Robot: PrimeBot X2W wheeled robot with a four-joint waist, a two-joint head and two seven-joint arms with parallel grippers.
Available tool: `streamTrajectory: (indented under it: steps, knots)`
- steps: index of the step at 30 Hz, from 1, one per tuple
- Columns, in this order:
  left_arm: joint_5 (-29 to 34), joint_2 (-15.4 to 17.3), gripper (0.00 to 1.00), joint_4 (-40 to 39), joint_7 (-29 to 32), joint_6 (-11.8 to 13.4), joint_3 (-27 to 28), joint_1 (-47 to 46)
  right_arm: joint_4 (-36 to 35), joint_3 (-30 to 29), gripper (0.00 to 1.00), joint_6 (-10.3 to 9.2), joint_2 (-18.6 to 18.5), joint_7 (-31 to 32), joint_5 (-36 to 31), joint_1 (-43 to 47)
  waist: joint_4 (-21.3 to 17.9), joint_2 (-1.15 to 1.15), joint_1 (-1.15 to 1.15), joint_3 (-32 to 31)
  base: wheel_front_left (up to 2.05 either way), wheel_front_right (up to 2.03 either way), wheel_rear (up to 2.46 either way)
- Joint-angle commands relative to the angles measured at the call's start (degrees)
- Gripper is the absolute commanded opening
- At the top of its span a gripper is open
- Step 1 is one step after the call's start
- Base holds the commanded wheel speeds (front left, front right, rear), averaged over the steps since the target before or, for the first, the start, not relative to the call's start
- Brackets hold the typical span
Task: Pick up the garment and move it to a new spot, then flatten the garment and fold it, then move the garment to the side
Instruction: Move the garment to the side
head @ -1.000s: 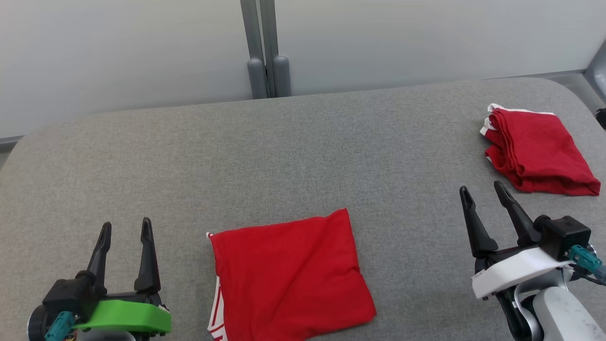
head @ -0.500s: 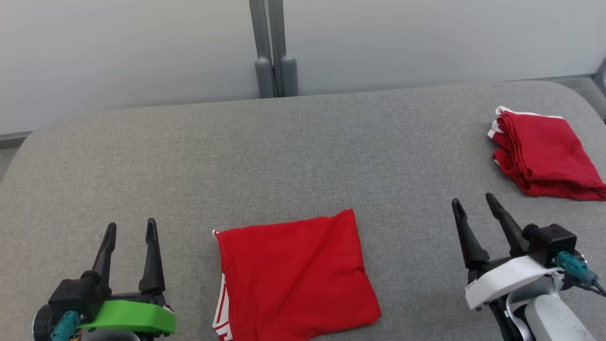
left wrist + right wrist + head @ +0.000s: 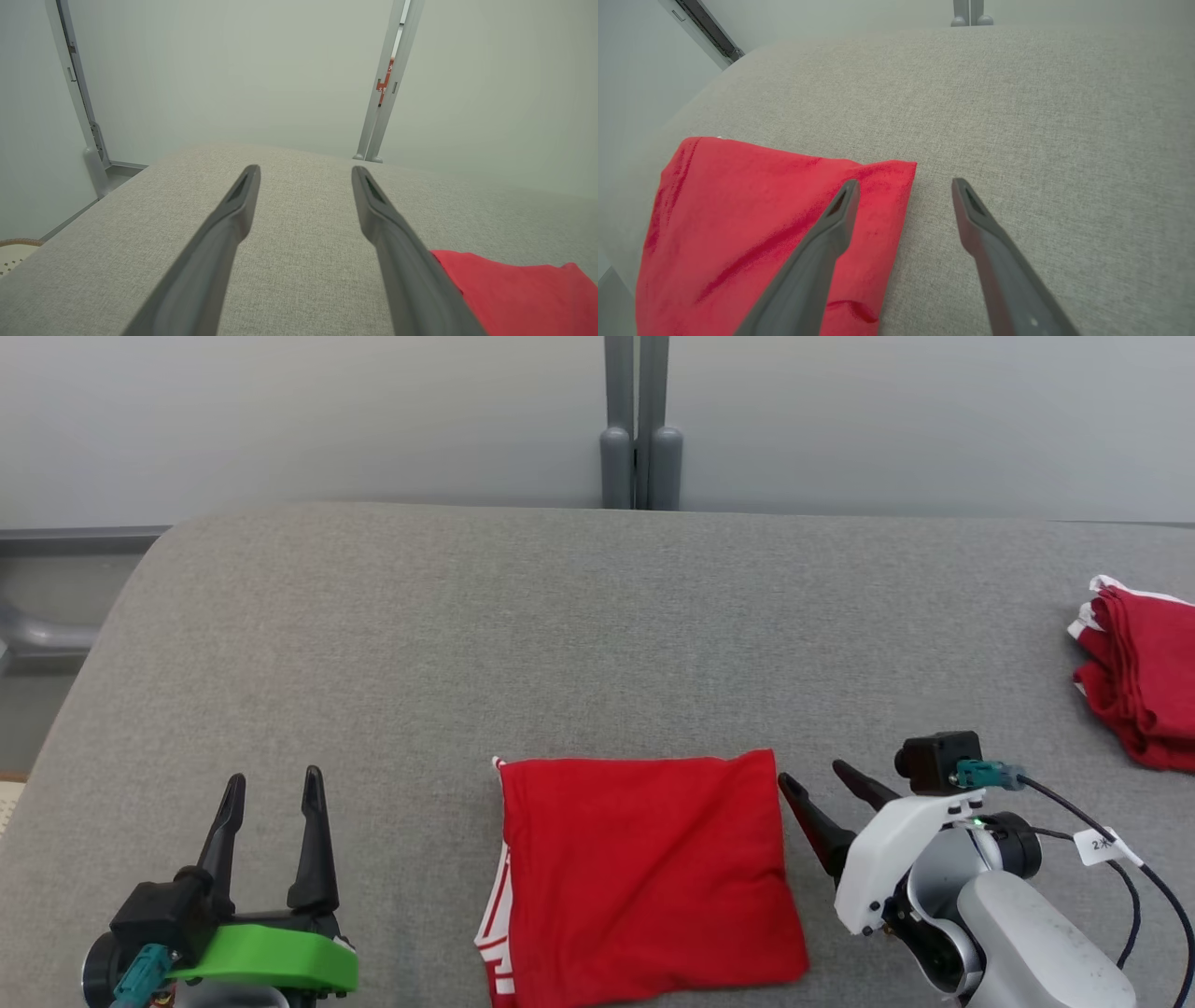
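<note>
Grey padded table (image 3: 448,616): spans the head view and carries 2 red bundles.

Folded red garment (image 3: 644,877): lies flat as a rough square at the table's near edge, between the 2 grippers, with white trim along its left side.

Second red pile (image 3: 1144,686): sits folded at the far right, well apart from the garment and cut off by the head view's edge.

Right gripper (image 3: 811,773): angles in just beside the garment's upper right corner with jaws spread. In the right wrist view, holds 1 finger over the cloth's edge and the other over bare table; contact impossible to tell.

Left gripper (image 3: 274,776): hovers at lower left, clear of the garment, jaws spread and holding nothing.
</note>
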Motion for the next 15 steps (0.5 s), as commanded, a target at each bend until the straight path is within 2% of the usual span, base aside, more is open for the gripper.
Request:
streamTrajectory:
  steps: [1, 9, 13, 14, 15]
  knots:
    - [-0.3, -0.3, 1.0, 0.3, -0.2, -0.1, -0.2, -1.2, 1.4, 0.3, 1.0, -0.04, -0.1, 2.3, 0.8, -1.3, 3.0, 0.0, 0.0, 1.2, 0.0, 0.0, 0.0]
    - [-0.7, -0.5, 1.0, 1.1, -0.2, -0.2, -0.8, -2.1, 9.0, -0.6, 1.0, -0.05, 1.4, 13.9, 3.7, -3.1, 6.5, 0.0, 0.0, 2.5, 0.0, 0.0, 0.0]
    - [-0.8, -0.5, 1.0, 1.3, -0.2, -0.2, -1.0, -2.2, 10.6, -1.0, 0.98, -0.04, 2.6, 16.7, 4.0, -2.7, 6.9, 0.0, 0.0, 2.7, 0.0, 0.0, 0.0]
    - [-0.7, -0.5, 1.0, 1.3, -0.2, -0.2, -0.9, -2.2, 10.7, -1.0, 0.73, -0.04, 2.7, 17.1, 4.1, -2.6, 6.9, 0.0, 0.0, 2.8, 0.0, 0.0, 0.0]
    - [-0.7, -0.5, 1.0, 1.4, -0.2, -0.2, -0.9, -2.2, 10.7, -1.0, 0.39, -0.04, 2.8, 17.4, 4.1, -2.4, 6.9, 0.0, 0.0, 2.7, 0.0, 0.0, 0.0]
